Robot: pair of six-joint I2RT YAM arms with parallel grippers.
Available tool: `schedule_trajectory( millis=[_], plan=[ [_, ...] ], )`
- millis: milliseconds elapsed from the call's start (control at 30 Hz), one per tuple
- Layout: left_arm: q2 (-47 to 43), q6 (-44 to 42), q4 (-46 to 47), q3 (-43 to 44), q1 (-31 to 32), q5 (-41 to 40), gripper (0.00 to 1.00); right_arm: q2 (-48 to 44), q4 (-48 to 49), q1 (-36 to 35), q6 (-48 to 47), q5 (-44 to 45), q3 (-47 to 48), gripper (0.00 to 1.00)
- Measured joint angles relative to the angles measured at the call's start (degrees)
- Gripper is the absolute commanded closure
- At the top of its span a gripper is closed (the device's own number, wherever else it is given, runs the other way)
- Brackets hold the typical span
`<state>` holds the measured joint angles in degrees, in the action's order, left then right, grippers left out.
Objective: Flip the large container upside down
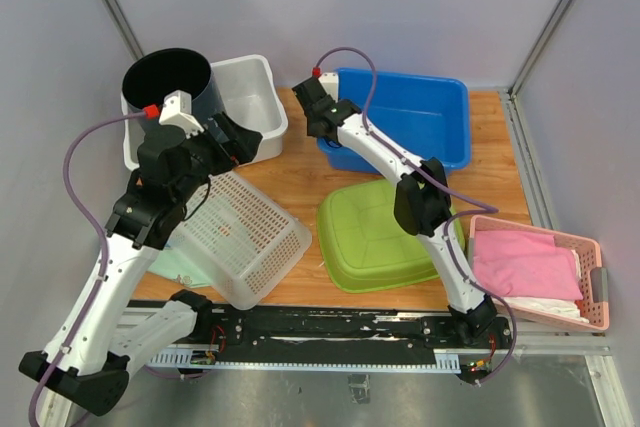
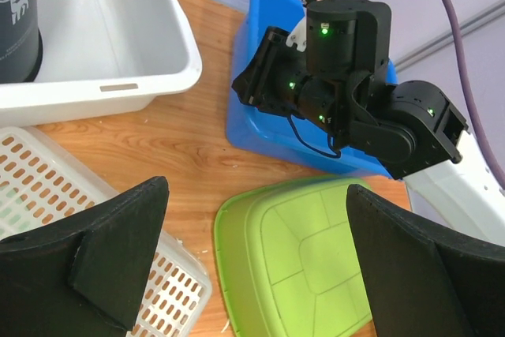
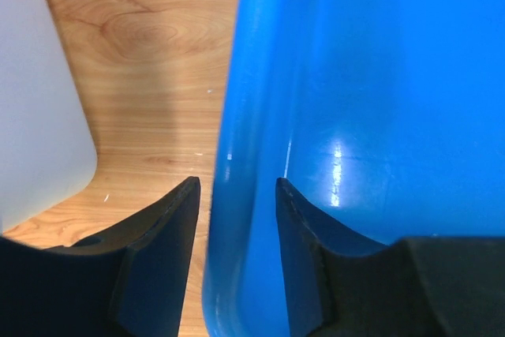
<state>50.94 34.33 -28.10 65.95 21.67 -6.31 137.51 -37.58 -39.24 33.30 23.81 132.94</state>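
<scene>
Wood tabletop (image 1: 300, 172): blue tub (image 1: 420, 112) upright, back right. Right gripper (image 3: 237, 187) straddles its left wall, still closing. Left gripper (image 2: 256, 187) gapes wide. White bin (image 1: 250, 92) holds black bucket (image 1: 167, 77); pink basket (image 1: 592, 247), pink cloth (image 1: 525, 262).

- Blue rectangular plastic tub (image 1: 420, 112), plain.
- Lime-green plastic basin (image 1: 370, 232), plain.
- White plastic basket (image 1: 250, 227), slotted grid.
- White rectangular plastic bin (image 1: 250, 82).
- Black cylindrical bucket (image 1: 165, 72), white deer print (image 2: 17, 9).
- Pink slotted plastic crate (image 1: 540, 232); pink cloth (image 1: 525, 262).
- Orange-brown wooden tabletop (image 1: 300, 172), grained.
</scene>
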Motion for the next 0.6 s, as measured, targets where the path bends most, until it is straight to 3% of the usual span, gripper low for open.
schedule_trajectory(
  millis=[100,133,367,600],
  plan=[
    [0.0,0.3,0.1,-0.5,0.0,-0.2,0.01,0.0,0.8,0.1,-0.1,-1.5,-0.2,0.96],
    [0.0,0.4,0.2,-0.7,0.0,-0.3,0.01,-0.1,1.0,0.3,0.7,-1.5,-0.4,0.99],
    [-0.2,0.4,0.8,-1.2,0.0,-0.5,0.01,-5.6,1.2,0.8,0.5,-5.0,-6.3,1.00],
    [-0.6,-0.2,2.1,-1.2,0.0,1.5,0.01,-19.8,-1.9,2.2,6.9,-11.4,-7.5,0.99]
  ],
)
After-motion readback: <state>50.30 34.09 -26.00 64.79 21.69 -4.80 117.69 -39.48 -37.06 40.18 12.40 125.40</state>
